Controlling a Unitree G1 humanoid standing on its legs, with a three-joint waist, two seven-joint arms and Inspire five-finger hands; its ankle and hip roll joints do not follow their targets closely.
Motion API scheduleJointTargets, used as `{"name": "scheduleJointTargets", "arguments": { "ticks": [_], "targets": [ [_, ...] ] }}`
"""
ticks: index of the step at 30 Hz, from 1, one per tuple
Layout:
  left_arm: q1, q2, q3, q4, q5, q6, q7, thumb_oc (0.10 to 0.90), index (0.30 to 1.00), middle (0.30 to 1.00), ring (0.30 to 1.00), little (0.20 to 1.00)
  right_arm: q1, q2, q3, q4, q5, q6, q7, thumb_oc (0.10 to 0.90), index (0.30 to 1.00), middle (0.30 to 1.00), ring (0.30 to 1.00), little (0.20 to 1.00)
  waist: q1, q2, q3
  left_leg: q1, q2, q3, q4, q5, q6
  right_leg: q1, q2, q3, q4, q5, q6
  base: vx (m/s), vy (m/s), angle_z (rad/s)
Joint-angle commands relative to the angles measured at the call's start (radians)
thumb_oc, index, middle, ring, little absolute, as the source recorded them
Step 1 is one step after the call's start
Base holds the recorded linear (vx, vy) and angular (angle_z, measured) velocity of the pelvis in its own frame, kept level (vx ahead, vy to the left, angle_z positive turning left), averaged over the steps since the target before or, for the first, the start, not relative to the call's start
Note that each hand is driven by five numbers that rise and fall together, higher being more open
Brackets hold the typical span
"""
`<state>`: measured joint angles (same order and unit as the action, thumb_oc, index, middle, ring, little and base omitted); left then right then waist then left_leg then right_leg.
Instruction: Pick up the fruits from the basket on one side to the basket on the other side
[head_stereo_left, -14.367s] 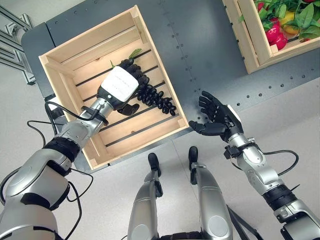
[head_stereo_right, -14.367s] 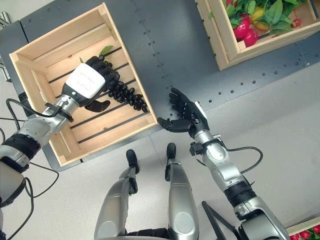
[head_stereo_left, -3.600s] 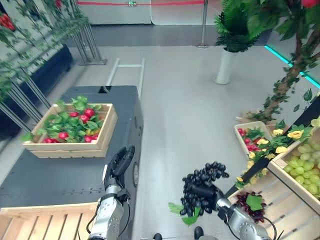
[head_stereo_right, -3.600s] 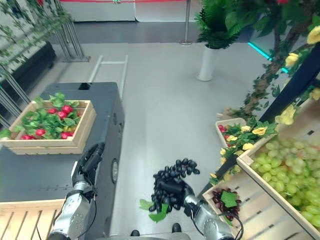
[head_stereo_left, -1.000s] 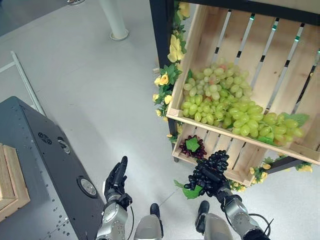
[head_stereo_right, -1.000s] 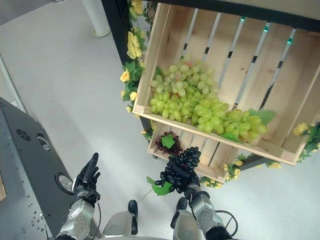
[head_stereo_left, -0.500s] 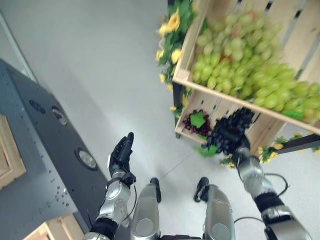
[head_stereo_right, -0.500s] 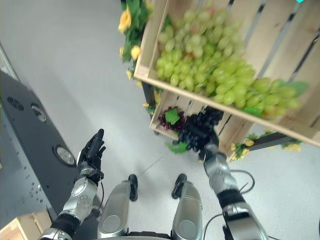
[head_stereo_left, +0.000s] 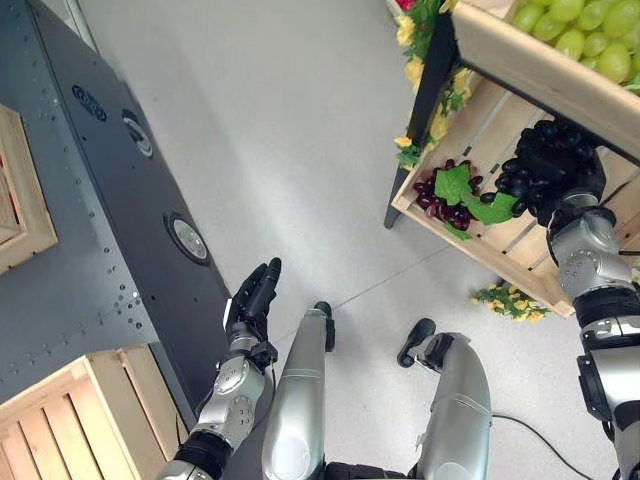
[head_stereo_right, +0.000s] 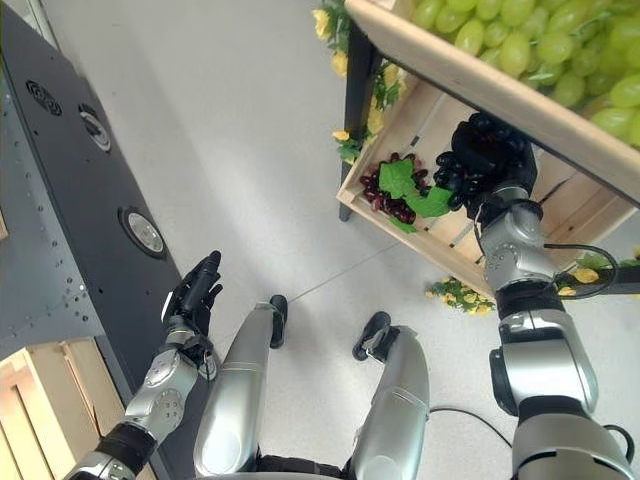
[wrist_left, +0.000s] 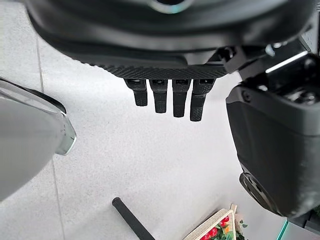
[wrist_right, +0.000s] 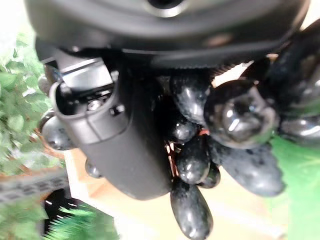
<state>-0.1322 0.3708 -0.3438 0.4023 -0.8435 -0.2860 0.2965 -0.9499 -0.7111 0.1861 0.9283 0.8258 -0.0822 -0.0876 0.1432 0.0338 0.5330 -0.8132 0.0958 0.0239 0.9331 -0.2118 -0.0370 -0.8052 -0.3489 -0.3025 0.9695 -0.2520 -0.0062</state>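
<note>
i see my right hand (head_stereo_left: 560, 170) up at the lower crate (head_stereo_left: 520, 245) of the stand, fingers curled tight round a bunch of black grapes (head_stereo_left: 525, 175); the bunch bulges out on both sides of the fist and its green leaf (head_stereo_left: 490, 208) hangs off the near end. in the right wrist view the thumb (wrist_right: 117, 145) lies across the dark berries (wrist_right: 240, 112), pressed against them, so the grip is closed on the bunch, which is off the slats as far as i can judge. the hand sits over the crate's open front, just beside a red bunch (head_stereo_left: 445, 200) that lies on the crate floor with its own leaf on top; the black leaf tip overlaps the red bunch from this angle, and i cannot tell whether they touch. right above, the upper crate (head_stereo_right: 480, 85) holds a heap of green grapes (head_stereo_right: 520, 40), and yellow flowers (head_stereo_left: 425, 75) trail down the stand's dark post. my left hand (head_stereo_left: 252, 300) hangs low by the edge of the dark table (head_stereo_left: 90, 220), fingers straight and close together, thumb relaxed, holding nothing; its wrist view shows the fingertips (wrist_left: 160, 102) in a row over bare floor. a pale wooden crate (head_stereo_left: 60, 420) sits at the table's near corner, and another crate's edge (head_stereo_left: 20, 200) shows further along.
</note>
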Motion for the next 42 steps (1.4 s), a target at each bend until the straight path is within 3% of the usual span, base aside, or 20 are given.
{"name": "scheduleJointTargets", "arguments": {
  "ticks": [1,13,15,16,25,42],
  "targets": [
    [0.009,0.056,0.015,-0.154,-0.025,-0.119,-0.017,0.800,0.900,0.900,0.900,0.900,-0.184,-0.199,0.107,0.014,-0.199,0.000,-0.073,0.400,0.300,0.300,0.300,0.300,0.014,0.008,-0.013,-0.002,-0.020,0.034,0.082,-0.131,0.094,0.032,0.036,0.061,0.040,-0.047,-0.027,-0.02,-0.004,0.06],
    [-0.011,0.095,-0.006,-0.187,-0.028,-0.128,0.011,0.800,0.900,0.900,0.900,0.900,-0.289,-0.271,0.249,0.113,-0.462,0.141,-0.176,0.400,0.300,0.300,0.300,0.300,0.020,0.002,-0.013,-0.055,-0.014,0.020,0.065,-0.105,0.096,-0.008,0.051,0.050,0.032,-0.031,-0.028,-0.02,-0.015,0.04],
    [-0.006,0.097,-0.005,-0.187,-0.033,-0.132,0.011,0.800,0.900,0.900,0.900,0.900,-0.312,-0.282,0.288,0.124,-0.533,0.191,-0.184,0.780,0.869,0.869,0.869,0.869,0.020,0.003,-0.013,-0.055,-0.011,0.021,0.052,-0.097,0.096,-0.007,0.052,0.046,0.023,-0.025,-0.028,-0.05,-0.006,0.01],
    [-0.005,0.099,-0.007,-0.192,-0.035,-0.136,0.017,0.800,0.900,0.900,0.900,0.900,-0.319,-0.287,0.306,0.132,-0.554,0.207,-0.200,0.800,0.900,0.900,0.900,0.900,0.020,0.004,-0.013,-0.055,-0.010,0.023,0.045,-0.093,0.095,-0.007,0.054,0.045,0.016,-0.021,-0.027,-0.04,0.000,0.00],
    [-0.017,0.101,-0.024,-0.223,-0.043,-0.129,0.030,0.800,0.900,0.900,0.900,0.900,-0.345,-0.275,0.319,0.181,-0.561,0.242,-0.203,0.800,0.900,0.900,0.900,0.900,0.017,0.015,-0.013,-0.035,-0.009,0.035,0.002,-0.075,0.090,0.007,0.062,0.041,-0.016,-0.012,-0.025,-0.01,0.001,0.00],
    [-0.009,0.101,-0.024,-0.248,-0.048,-0.127,0.032,0.800,0.900,0.900,0.900,0.900,-0.306,-0.268,0.285,0.179,-0.483,0.206,-0.134,0.800,0.900,0.900,0.900,0.900,0.015,0.009,-0.013,0.022,-0.006,0.050,-0.029,-0.081,0.089,0.052,0.060,0.028,-0.044,-0.014,-0.027,0.00,0.002,-0.01]
  ]
}}
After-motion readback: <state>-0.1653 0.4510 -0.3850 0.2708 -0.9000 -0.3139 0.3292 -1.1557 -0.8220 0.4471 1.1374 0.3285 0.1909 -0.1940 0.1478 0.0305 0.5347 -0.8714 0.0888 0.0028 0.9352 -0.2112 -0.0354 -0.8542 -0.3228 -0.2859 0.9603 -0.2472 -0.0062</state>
